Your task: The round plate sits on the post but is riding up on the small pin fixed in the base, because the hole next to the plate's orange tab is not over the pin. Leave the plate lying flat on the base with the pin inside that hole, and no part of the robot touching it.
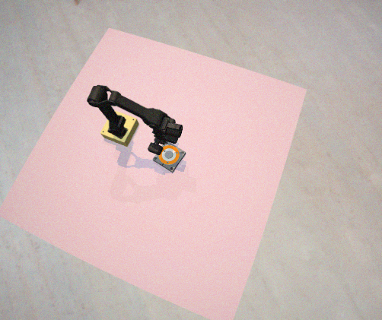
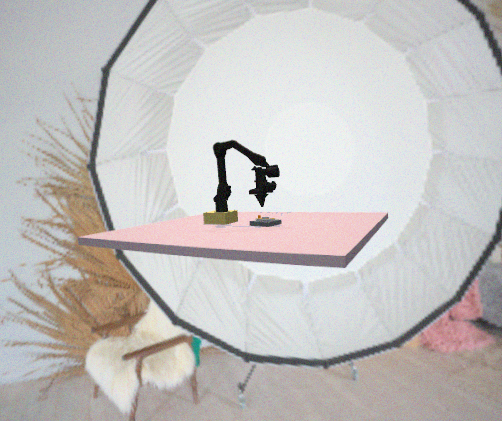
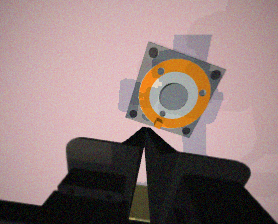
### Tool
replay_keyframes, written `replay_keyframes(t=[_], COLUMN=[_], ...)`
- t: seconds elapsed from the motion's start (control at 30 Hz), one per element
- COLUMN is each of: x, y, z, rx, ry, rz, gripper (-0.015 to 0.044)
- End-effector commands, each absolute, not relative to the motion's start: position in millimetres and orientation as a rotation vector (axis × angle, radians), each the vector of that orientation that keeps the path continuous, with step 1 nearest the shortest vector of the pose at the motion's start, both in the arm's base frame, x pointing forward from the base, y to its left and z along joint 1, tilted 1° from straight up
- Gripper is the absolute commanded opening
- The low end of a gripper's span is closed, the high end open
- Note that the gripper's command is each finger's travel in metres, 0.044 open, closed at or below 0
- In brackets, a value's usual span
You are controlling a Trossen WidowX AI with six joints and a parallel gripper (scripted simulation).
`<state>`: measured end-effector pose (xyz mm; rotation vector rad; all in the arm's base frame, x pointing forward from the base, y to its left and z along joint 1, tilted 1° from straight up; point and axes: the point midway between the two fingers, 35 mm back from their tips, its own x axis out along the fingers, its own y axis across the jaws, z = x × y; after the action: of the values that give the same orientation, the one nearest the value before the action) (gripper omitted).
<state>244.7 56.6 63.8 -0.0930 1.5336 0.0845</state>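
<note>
Plate [image 3: 175, 95], orange-ringed, sits on its grey base [image 3: 216, 75] on the pink desk [image 1: 224, 149]. Only the wrist view shows the small orange tab [image 3: 159, 122] at its near rim, just beyond the tool [image 3: 145, 131], whose fingers are pressed together on nothing. From the side, the tool [image 2: 261, 202] hangs above the plate, apart.

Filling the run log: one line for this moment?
gripper: shut, empty, pointing down | position: above plate, no contact | orange tab: near fingers | plate: seated on base
</note>
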Motion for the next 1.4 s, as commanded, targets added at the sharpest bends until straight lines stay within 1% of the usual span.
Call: replay_keyframes(t=[0.0, 0.37, 1.37], x=[242.1, 241.8, 231.5], y=[52.7, 51.6, 22.1], z=[60.4, 13.0, 10.6], rx=[-0.099, -0.099, -0.101], ry=[1.557, 1.558, 1.558], rz=[0.097, 0.097, 0.096], gripper=[0.0, 0.0, 0.0])
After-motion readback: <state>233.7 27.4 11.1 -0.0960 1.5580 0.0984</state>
